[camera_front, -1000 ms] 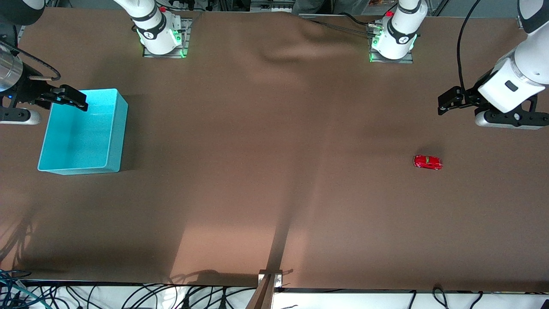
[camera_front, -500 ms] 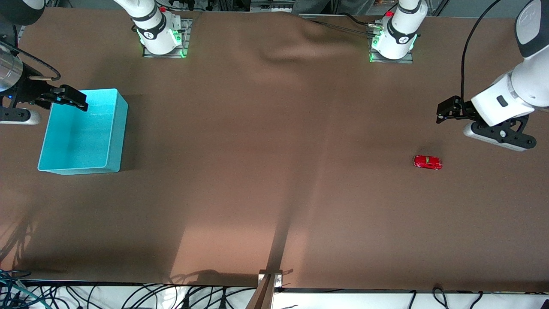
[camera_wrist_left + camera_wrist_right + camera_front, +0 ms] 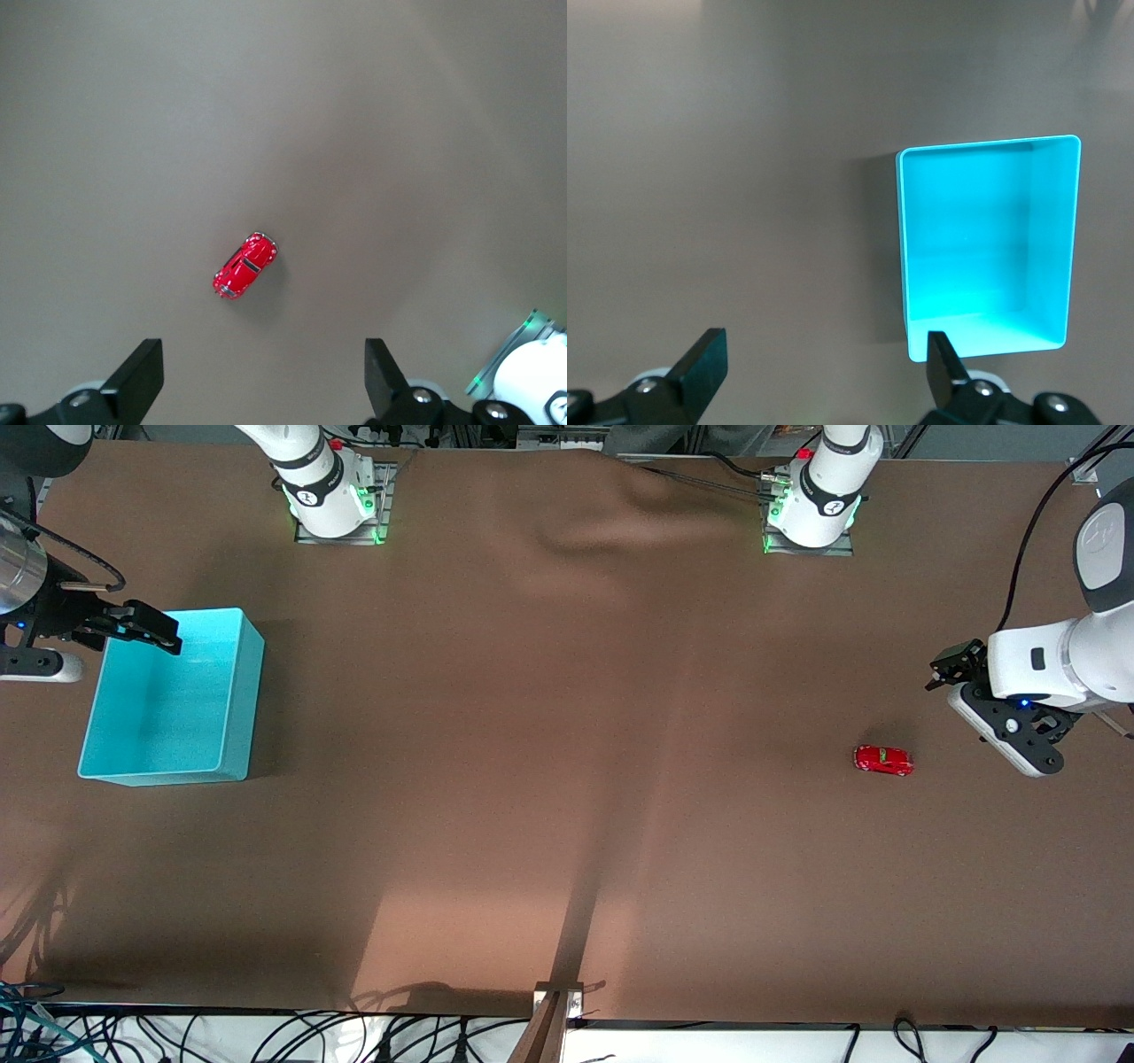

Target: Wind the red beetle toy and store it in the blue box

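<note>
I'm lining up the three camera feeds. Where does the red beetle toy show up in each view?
Front view: the red beetle toy sits on the brown table toward the left arm's end, apart from the left hand.
Left wrist view: near the middle, ahead of the open fingers.
Right wrist view: not in it.
Shared landmark: the brown table.

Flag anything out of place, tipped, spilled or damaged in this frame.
Nothing stands out. The toy sits upright on its wheels on the table, the empty box upright. The open left gripper hangs above the toy; the open right gripper waits at the box.
</note>
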### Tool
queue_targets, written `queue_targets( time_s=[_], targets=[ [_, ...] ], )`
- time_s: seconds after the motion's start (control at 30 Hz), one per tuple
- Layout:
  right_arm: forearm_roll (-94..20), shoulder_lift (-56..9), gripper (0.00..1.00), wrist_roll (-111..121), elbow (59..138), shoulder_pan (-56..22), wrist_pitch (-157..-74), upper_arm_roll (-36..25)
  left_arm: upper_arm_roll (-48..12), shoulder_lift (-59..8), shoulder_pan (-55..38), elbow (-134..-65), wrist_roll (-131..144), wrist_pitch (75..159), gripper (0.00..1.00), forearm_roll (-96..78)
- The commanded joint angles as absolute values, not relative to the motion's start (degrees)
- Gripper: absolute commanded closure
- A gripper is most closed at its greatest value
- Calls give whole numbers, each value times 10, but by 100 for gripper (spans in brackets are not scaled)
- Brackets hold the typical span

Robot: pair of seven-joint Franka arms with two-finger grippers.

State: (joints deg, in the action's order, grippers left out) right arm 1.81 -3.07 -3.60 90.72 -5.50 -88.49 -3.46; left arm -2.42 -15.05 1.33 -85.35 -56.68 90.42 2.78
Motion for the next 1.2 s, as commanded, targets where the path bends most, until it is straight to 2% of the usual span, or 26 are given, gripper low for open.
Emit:
queue_targets(
  time_s=[0.0,0.4,0.77,0.9,1.0,1.17],
  targets=[
    [8,-27,0,-27,907,-52,-885,-35,-27,-164,27,-867,-663,939,0,38],
    [8,-26,0,-27,907,-53,-885,-35,-26,-164,40,-962,-721,990,0,48],
    [8,-26,0,-26,907,-52,-884,-35,-27,-171,69,-1125,-845,1196,0,48],
    [8,-27,0,-26,907,-52,-883,-35,-27,-174,75,-1182,-899,1304,0,49],
    [8,-27,0,-26,907,-52,-883,-35,-27,-188,78,-1198,-936,1351,0,48],
    [8,-26,0,-26,907,-52,-883,-35,-29,-221,100,-1193,-981,1375,0,48]
  ],
)
